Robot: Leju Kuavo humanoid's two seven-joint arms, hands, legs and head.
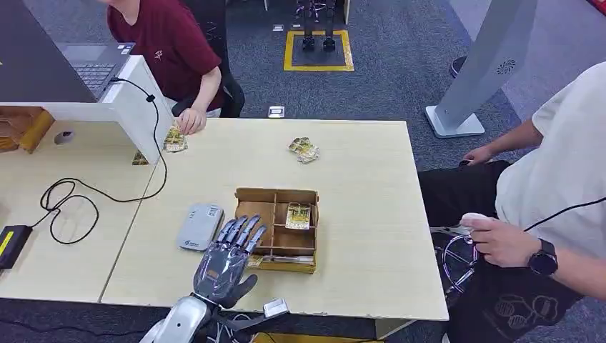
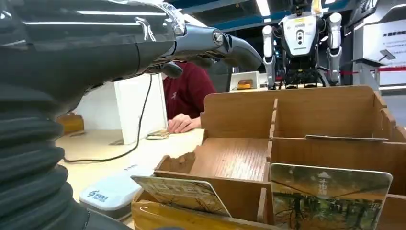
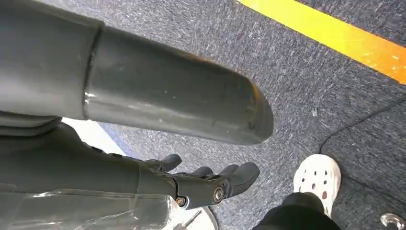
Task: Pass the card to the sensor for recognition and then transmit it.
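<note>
Left robot hand (image 1: 227, 259) low in the head view's centre, fingers spread and holding nothing, hovering over the left edge of the box (image 1: 309, 196) on the table (image 1: 371, 214). One card (image 1: 298, 215) lying in the box's upper right compartment; more cards (image 1: 304, 149) loose near the table's far edge. Grey sensor (image 1: 200, 226) just left of the box. Right robot hand (image 3: 210, 184) hanging over carpet, fingers loosely extended, gripping nothing.
</note>
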